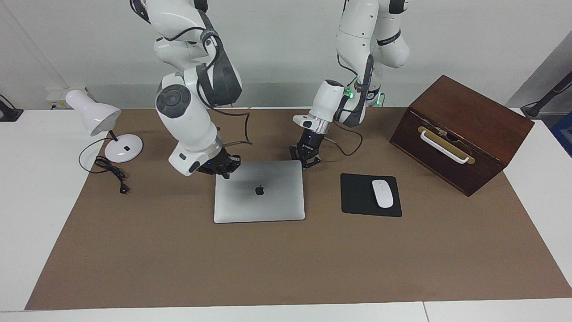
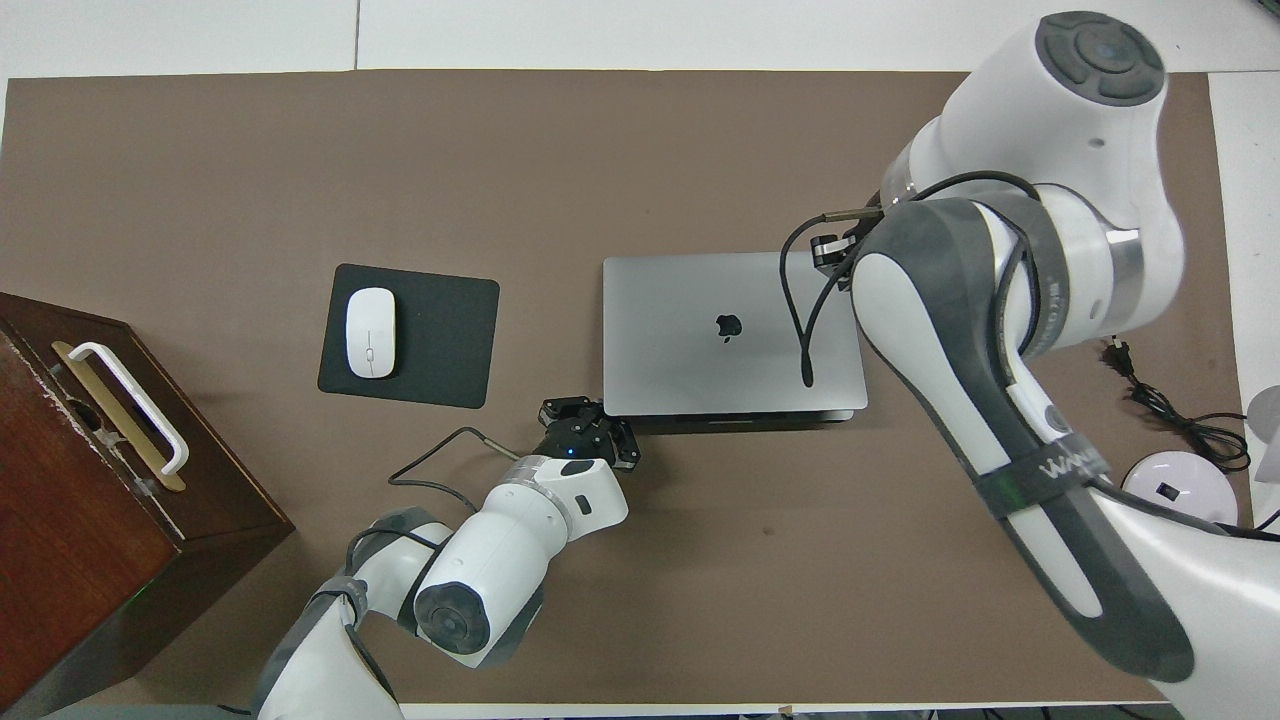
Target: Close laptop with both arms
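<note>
We see the laptop (image 1: 259, 191) lying shut and flat on the brown table cover (image 1: 178, 259), a little left of centre in the facing view, its lid with the dark logo facing up. The left gripper (image 1: 305, 160), just right of centre in that frame, sits low at the laptop's corner nearest the robots on the left arm's side; we cannot tell whether it touches the lid or how its fingers stand. The right gripper (image 1: 221, 166), left of centre, is over the other near corner of the laptop, raised a little off the lid; its fingers look spread, with nothing between them. In the overhead view the laptop (image 2: 730, 335) fills the middle of the frame, with the right arm (image 2: 1000, 330) crossing the right side. The black mouse pad (image 1: 370, 195) with the white mouse (image 1: 382, 193) lies right of the laptop, the wooden box (image 1: 460, 132) at the right edge, and the white lamp (image 1: 103, 123) at the upper left.
</note>
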Tool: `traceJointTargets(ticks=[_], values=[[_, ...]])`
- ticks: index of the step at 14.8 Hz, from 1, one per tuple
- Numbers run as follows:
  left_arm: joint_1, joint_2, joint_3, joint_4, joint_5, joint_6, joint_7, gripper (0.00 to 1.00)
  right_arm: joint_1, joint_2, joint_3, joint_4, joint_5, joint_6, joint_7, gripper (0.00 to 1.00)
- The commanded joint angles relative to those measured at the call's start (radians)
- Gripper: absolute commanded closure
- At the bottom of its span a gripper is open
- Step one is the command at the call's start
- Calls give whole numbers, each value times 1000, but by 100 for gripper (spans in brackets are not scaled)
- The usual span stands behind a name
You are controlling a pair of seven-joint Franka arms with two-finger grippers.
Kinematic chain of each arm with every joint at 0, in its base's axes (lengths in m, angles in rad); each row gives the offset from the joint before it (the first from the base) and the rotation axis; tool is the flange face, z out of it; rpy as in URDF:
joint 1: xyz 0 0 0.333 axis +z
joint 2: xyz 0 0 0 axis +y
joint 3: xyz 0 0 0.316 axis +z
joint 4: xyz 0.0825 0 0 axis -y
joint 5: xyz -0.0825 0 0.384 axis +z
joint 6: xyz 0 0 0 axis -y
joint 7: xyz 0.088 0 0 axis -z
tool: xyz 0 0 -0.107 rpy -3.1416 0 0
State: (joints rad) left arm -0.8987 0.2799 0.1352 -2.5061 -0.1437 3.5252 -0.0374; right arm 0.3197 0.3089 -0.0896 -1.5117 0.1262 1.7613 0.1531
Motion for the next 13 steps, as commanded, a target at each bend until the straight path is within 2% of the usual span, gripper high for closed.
traceJointTargets(ticks=[1, 3, 6, 12, 13], values=[[-3, -37, 11, -45, -16, -23, -25, 100, -33, -86, 10, -7, -77, -58, -20, 100], [-5, -70, 11, -54, -16, -31, -61, 100, -74, -131, 10, -7, -100, -103, -29, 100], [-9, -125, 11, -68, -17, -79, -108, 100, -143, -194, 8, -10, -134, -141, -142, 100], [-12, -358, 14, -70, -17, -450, -154, 100, -234, -290, 8, -21, -214, -220, -245, 100], [-11, -393, 14, -69, -17, -516, -154, 100, -257, -303, 8, -24, -214, -220, -274, 86]])
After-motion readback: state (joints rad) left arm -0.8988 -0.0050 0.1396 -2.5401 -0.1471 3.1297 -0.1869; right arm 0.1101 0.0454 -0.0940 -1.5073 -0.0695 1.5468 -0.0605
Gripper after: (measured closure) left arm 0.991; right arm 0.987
